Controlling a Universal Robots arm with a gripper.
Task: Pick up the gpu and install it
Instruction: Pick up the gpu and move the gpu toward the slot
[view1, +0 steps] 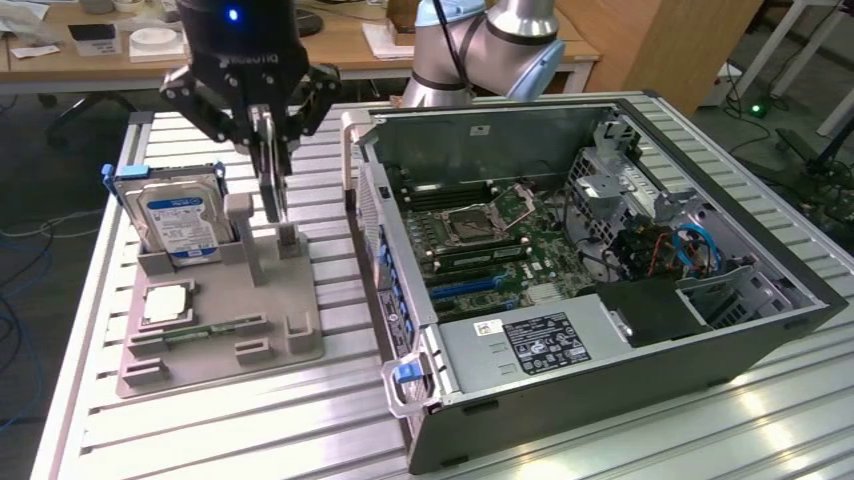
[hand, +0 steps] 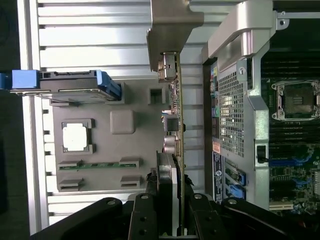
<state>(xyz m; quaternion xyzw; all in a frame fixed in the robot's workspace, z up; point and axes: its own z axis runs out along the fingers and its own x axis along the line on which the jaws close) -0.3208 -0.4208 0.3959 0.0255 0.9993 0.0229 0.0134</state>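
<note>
The gpu (view1: 274, 185) stands on edge, pinched between the two black fingers of the gripper (view1: 271, 135), which are drawn in narrow on the card's upper part. The card hangs upright over the grey parts holder (view1: 254, 320), its lower end clear of the holder's rear slot. From the wrist view the gpu (hand: 172, 122) shows as a thin strip of board running away from the gripper (hand: 169, 187) to its silver end bracket (hand: 170, 20). Just beside it in the holder stands a hard drive (view1: 180, 220) with a blue-and-white label, and in front of that lie a square processor chip (view1: 167, 303) and a narrow green memory stick (view1: 200, 328). To the exterior view's right, close alongside the holder, an open computer case (view1: 747, 330) lies on its side, the green motherboard (view1: 481, 240) bare, its processor socket (view1: 487, 212) near the middle and a grey power supply (view1: 527, 345) at the near end. Everything rests on a ribbed aluminium table (view1: 267, 430), with the arm's silver joints (view1: 494, 40) rising behind the case.
</note>
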